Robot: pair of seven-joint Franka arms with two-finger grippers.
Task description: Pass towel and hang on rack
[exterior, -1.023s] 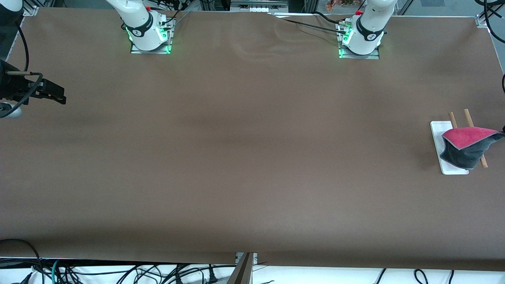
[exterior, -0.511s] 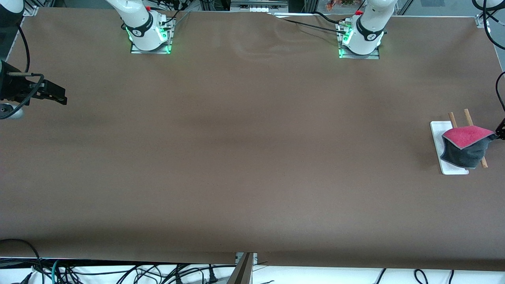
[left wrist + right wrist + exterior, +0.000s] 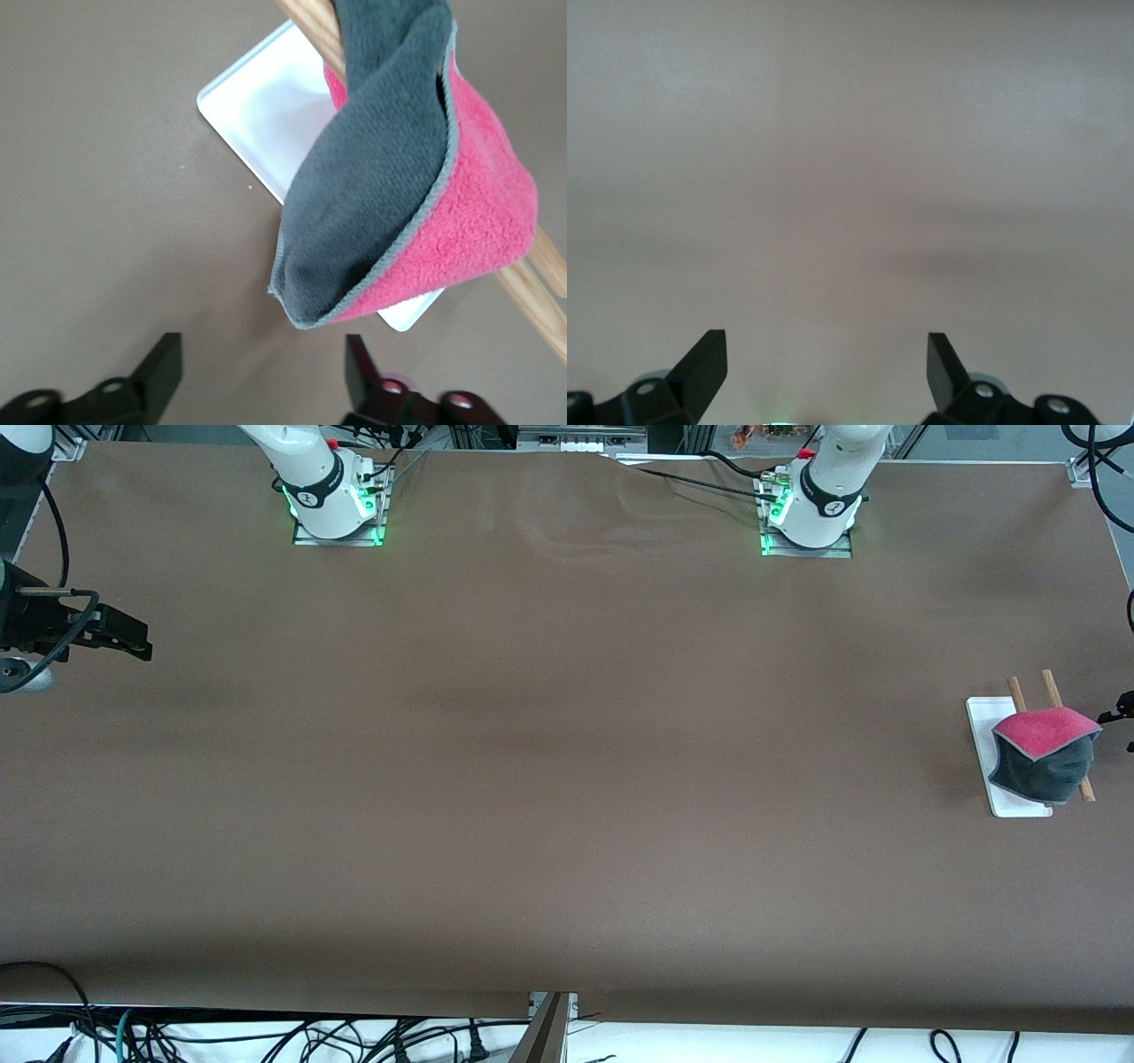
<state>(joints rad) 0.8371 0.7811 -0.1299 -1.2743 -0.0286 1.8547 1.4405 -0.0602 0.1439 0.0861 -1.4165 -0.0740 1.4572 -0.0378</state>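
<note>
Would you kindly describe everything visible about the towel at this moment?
The towel is a small fuzzy cloth, bright pink on one face, dark grey on the reverse, with thin grey edging. It hangs folded over the rack's wooden rods at the left arm's end of the table, pink on top, grey drooping over the white base. The left gripper stands open beside it, not touching.

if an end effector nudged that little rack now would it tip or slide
Probably slides rather than tips: the rack sits on a flat white base broader than its rods. It looks light, so a push near the rod tops might still tilt it. The towel draped over the rods is floppy and could slip off.
</note>
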